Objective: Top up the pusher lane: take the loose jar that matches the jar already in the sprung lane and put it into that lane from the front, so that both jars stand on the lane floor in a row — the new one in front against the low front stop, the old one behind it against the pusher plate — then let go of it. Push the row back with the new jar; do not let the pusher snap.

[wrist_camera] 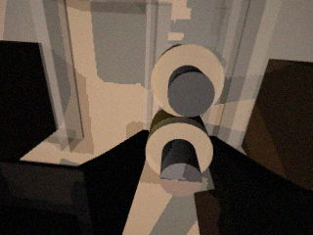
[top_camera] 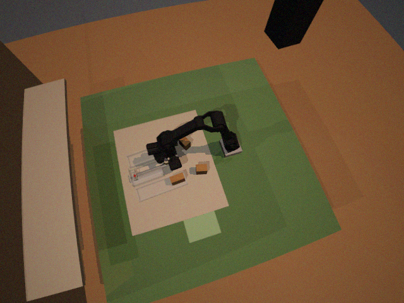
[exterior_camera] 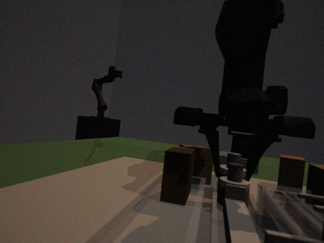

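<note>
My gripper (top_camera: 168,160) (exterior_camera: 233,175) (wrist_camera: 177,138) is shut on a cream jar with a grey cap (exterior_camera: 233,157) (wrist_camera: 179,156) and holds it upright at the front end of a clear-walled lane (top_camera: 148,171) (wrist_camera: 254,59). A matching jar (exterior_camera: 235,172) (wrist_camera: 188,83) stands upright in the lane just beyond it, and the two look close together or touching in a row. In the exterior view a grey plate (exterior_camera: 235,192) sits against the lane jar on the side away from the held jar. In the top view the arm hides both jars.
Brown boxes stand around the lanes: one (top_camera: 184,142) by the arm, two (top_camera: 201,168) (top_camera: 177,178) in front, and they also show in the exterior view (exterior_camera: 177,175) (exterior_camera: 290,169). Two more clear lanes (top_camera: 138,156) (top_camera: 156,190) flank the middle one. The arm's base (top_camera: 231,144) stands to the right.
</note>
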Robot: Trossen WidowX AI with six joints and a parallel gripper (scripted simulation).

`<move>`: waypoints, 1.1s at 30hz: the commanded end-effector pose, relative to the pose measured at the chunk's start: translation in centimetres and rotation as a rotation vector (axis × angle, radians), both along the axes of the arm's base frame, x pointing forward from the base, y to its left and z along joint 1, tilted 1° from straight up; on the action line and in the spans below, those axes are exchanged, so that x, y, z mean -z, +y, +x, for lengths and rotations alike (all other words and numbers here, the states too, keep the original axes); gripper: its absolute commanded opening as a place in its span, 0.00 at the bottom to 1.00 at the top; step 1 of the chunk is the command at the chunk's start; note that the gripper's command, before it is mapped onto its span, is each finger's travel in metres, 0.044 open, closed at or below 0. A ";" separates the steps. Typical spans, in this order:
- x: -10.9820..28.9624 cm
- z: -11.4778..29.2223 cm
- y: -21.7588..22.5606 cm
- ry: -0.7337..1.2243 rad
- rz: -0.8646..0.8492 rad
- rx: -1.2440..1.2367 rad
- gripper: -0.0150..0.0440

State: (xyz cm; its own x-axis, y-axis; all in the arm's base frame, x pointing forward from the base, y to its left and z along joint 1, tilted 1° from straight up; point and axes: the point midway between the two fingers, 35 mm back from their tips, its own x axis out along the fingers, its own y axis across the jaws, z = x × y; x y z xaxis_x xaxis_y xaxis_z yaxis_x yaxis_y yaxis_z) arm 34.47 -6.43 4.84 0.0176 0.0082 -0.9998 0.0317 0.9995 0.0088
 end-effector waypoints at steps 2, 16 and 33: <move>0.2 0.4 0.0 -0.016 -0.001 0.004 0.25; 0.6 0.3 0.0 -0.016 -0.001 0.004 0.25; 0.9 0.0 0.0 -0.016 -0.001 0.004 0.25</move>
